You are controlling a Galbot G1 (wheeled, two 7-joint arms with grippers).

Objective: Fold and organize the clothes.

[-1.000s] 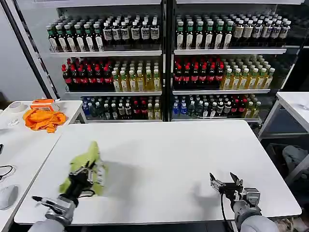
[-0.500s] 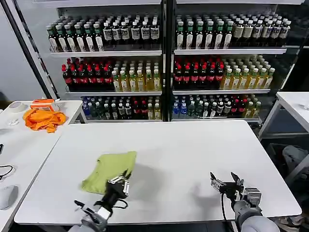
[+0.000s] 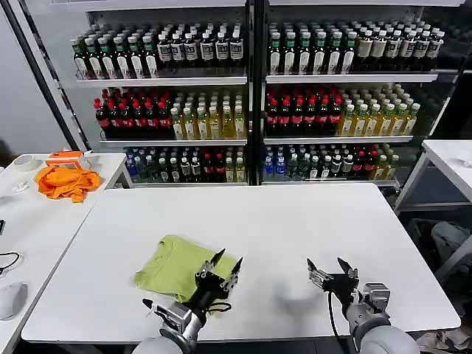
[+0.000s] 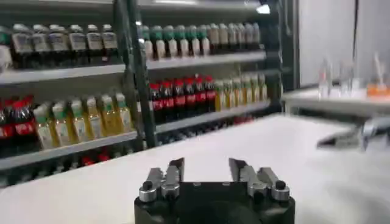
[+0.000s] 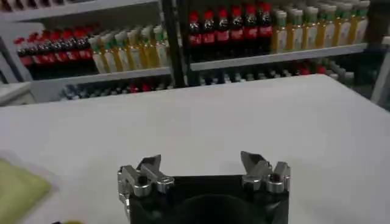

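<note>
In the head view, the lime-green T-shirt (image 3: 175, 267) is seen lying folded and flat on the white surface (image 3: 295, 228), toward its front left part. The left gripper (image 3: 225, 264) is held well above the shirt's right edge, its forearm reaching up from the near edge of the surface, and its fingers (image 3: 216, 259) are spread apart with nothing between them. The right gripper (image 3: 329, 270) is raised just above the surface near the front right, well apart from the shirt, with its fingers also spread and empty. An orange cloth (image 3: 68, 181) is seen on a side table at the left, and shelves of bottles (image 3: 251, 103) stand behind.

In the left wrist view, the left gripper (image 4: 210, 170) is shown pointing level across the surface toward the shelves, its fingers parted and holding nothing.

In the right wrist view, the right gripper (image 5: 201, 164) is shown with its fingers wide apart over bare surface, and a corner of the T-shirt (image 5: 18, 187) is seen off to one side.
</note>
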